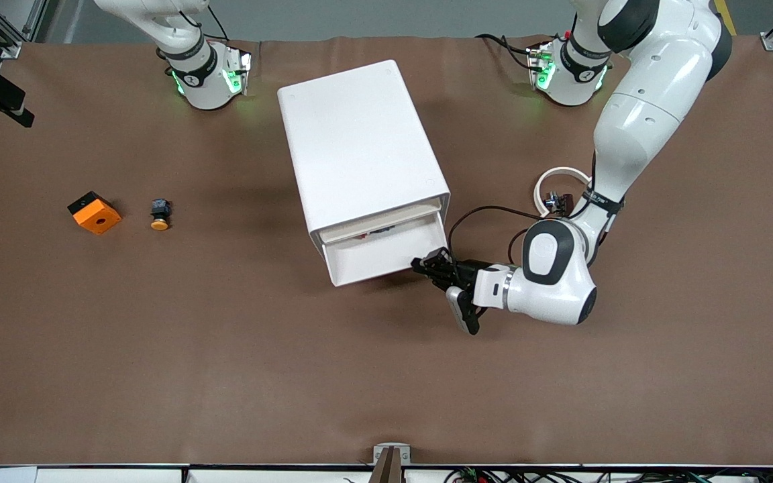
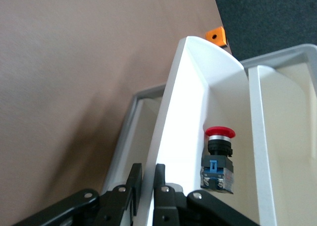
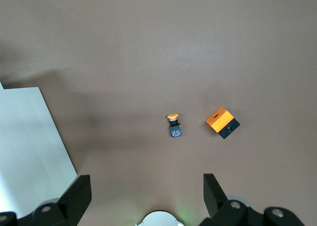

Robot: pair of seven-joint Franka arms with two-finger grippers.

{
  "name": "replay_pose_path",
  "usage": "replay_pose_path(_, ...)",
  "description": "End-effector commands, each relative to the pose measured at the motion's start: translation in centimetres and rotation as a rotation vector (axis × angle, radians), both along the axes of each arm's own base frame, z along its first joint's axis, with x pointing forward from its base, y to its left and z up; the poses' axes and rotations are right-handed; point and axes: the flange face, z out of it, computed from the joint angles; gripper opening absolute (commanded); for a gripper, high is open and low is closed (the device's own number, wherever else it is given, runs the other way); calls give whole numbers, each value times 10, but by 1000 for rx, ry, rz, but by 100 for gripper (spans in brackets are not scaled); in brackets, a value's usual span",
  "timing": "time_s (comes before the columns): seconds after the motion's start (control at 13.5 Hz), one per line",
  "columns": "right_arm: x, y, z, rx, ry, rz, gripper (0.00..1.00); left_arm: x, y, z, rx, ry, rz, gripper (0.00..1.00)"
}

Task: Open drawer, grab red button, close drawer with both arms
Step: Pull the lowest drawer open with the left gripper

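Drawer (image 1: 386, 251) partly pulled out of cabinet (image 1: 359, 154) mid-worktop; button (image 2: 218, 159) lies inside it. Left gripper (image 1: 429, 263) fingers (image 2: 159, 186) pinch the drawer's front wall. Right gripper (image 3: 143, 196) waits high above the worktop's right-arm end, fingers spread wide, holding nothing.

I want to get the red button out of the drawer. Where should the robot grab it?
Probably across the dark body of the button, just under the red cap, coming down from above into the open drawer. The body looks squarish with flat sides, while the cap is round and would likely slip. The tray walls block a sideways reach. The left tool is shut on the drawer's front.
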Motion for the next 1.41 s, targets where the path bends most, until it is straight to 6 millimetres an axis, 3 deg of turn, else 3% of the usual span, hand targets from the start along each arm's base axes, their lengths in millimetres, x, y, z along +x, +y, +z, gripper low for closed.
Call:
replay_pose_path(0.0,-4,4,1,16,0,-14,100,23,17,-2,48,-62,85,0)
replay_pose_path(0.52,3,1,13,2,-33,-9,100,58,46,14,94,-197,262,0)
replay_pose_path(0.67,6,-3,8,6,-21,-27,100,64,50,20,100,-231,299,0)
replay_pose_path(0.89,23,2,-15,-8,19,-5,100,71,55,22,109,-263,342,0)
replay_pose_path(0.96,35,1,-31,-7,45,-4,100,72,55,24,111,-269,348,0)
replay_pose_path(1.11,68,-2,-87,-1,147,-9,100,72,56,25,111,-271,351,0)
replay_pose_path(1.19,69,-3,-87,4,140,-6,100,72,56,24,112,-271,350,8)
replay_pose_path(1.26,70,-1,-88,-7,142,22,100,72,55,24,111,-271,349,33)
replay_pose_path(1.33,72,0,-87,-6,132,58,100,72,56,26,108,-270,355,71)
